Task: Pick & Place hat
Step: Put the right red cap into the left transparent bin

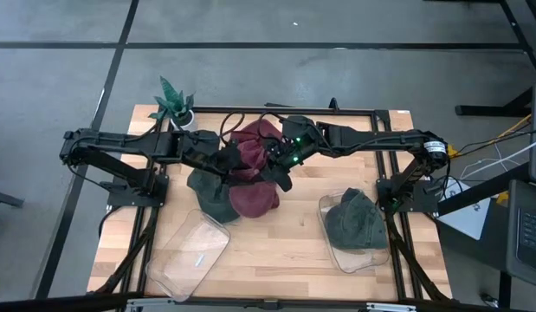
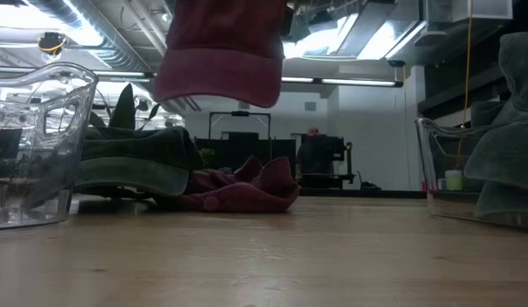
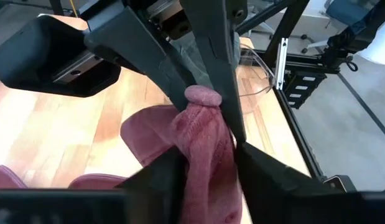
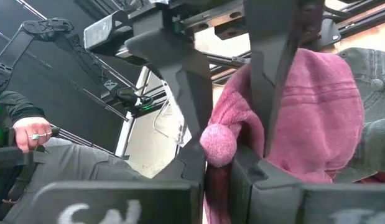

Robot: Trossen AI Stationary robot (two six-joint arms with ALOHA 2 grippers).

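Here, we list what the table holds.
Held hat: we see a maroon knit hat (image 1: 255, 147) lifted above the table's centre, between both arms; in the low view it hangs clear of the wood.
Left gripper (image 3: 208, 155): we find its fingers set narrowly around the maroon knit hat, fabric between them.
Right gripper (image 4: 220, 158): we find it clamped on the same hat, meeting the left one from the 3 o'clock side.
Second maroon hat (image 1: 253, 199): we note it lying on the table just toward 6 o'clock of the held one.
Dark green hat (image 1: 211, 192): we note it touching the second maroon hat, on its 9 o'clock side.
Left clear bin (image 1: 185, 253): at 7 o'clock of the table.
Right clear bin (image 1: 376, 256): at 4 o'clock, with a grey-green hat (image 1: 354, 218) in it.
Potted plant (image 1: 174, 102): at the table's 11 o'clock corner.
Person's hand (image 4: 32, 134): seen beyond the table in the right wrist view.
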